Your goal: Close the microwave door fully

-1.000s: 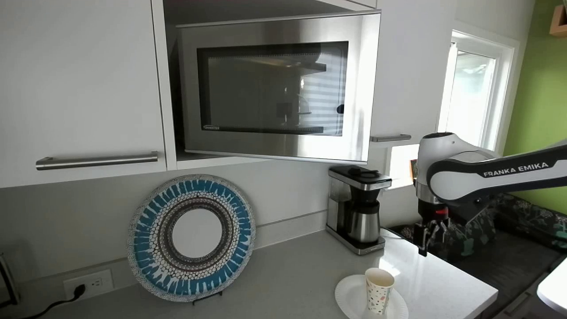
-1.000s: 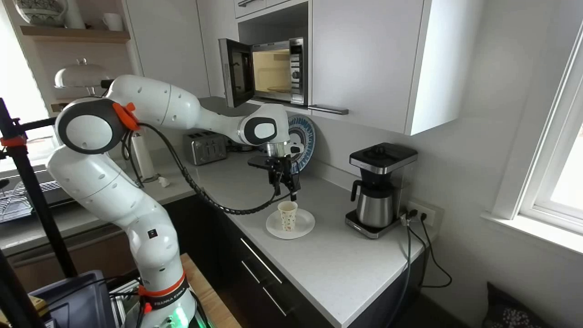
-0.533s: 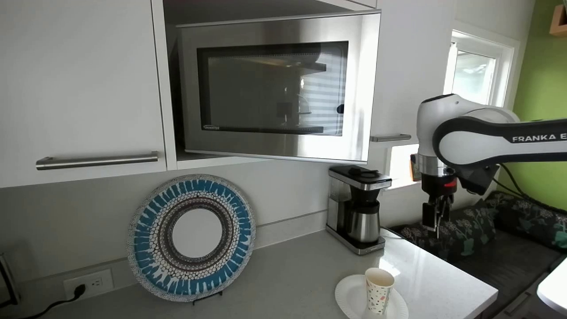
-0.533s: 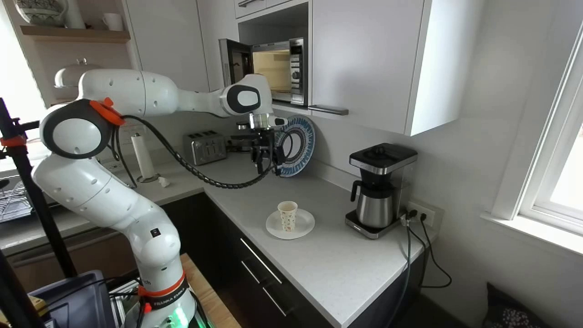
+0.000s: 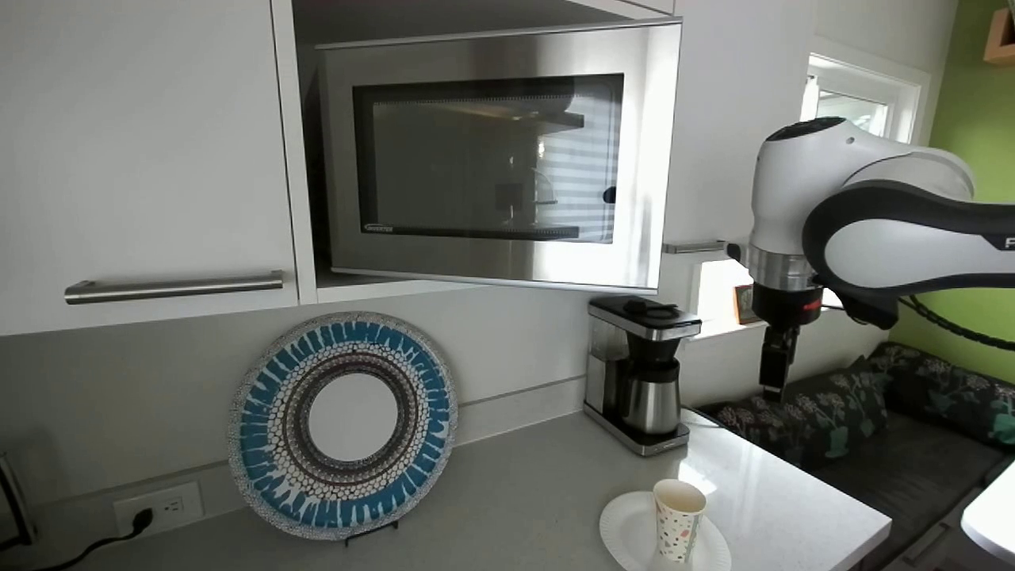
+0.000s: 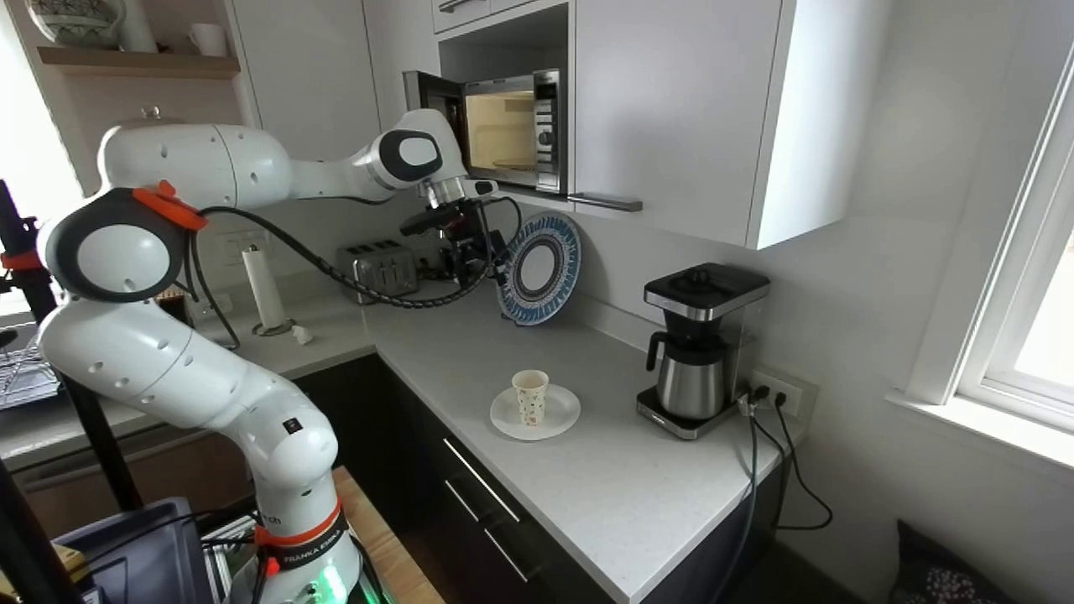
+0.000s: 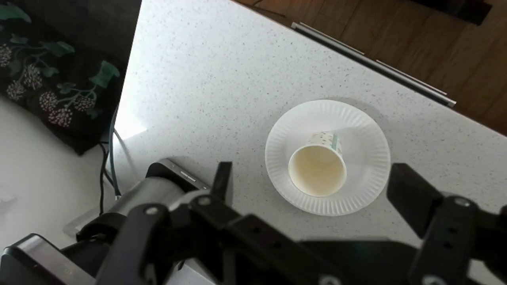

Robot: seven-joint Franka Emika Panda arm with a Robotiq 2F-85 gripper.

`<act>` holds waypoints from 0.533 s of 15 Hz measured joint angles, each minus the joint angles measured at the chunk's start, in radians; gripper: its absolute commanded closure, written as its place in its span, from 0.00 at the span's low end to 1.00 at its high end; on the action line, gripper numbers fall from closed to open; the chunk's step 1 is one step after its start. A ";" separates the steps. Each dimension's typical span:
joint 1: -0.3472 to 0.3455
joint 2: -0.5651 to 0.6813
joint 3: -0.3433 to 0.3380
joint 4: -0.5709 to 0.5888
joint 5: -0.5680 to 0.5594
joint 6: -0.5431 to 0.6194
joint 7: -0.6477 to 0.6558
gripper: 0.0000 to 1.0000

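The microwave door [image 5: 496, 262], with its steel frame and dark glass, stands swung open in both exterior views. In an exterior view the robot's wrist covers the lower part of the door [image 6: 436, 91]. The microwave [image 6: 547, 138] sits in a cabinet niche, its lit inside and right-hand button panel showing. My gripper [image 6: 482, 267] hangs below the open door and in front of the round plate, apart from the door. It also shows at the right in an exterior view [image 5: 774, 381]. In the wrist view my gripper [image 7: 311, 168] has its fingers wide apart with nothing between them, pointing down over the counter.
A paper cup [image 6: 530, 398] on a white paper plate [image 6: 562, 413] stands on the counter [image 6: 621, 495]. A coffee maker [image 6: 705, 352] stands by the wall. A blue-patterned round plate [image 6: 558, 294] leans at the back wall. A toaster [image 6: 377, 268] is behind the arm.
My gripper has risen from above the cup and moved left, back toward the robot's side, tilting slightly. The microwave door, cup and plate have not moved.
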State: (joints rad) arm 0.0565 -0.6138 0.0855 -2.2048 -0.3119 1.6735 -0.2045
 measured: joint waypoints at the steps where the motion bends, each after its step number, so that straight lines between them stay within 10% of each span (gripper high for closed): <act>1: 0.000 0.001 -0.001 0.000 -0.001 0.000 -0.002 0.00; 8: 0.038 -0.026 0.021 0.057 0.043 -0.032 0.049 0.00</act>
State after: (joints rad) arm 0.0945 -0.6395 0.1069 -2.1482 -0.2690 1.6413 -0.1558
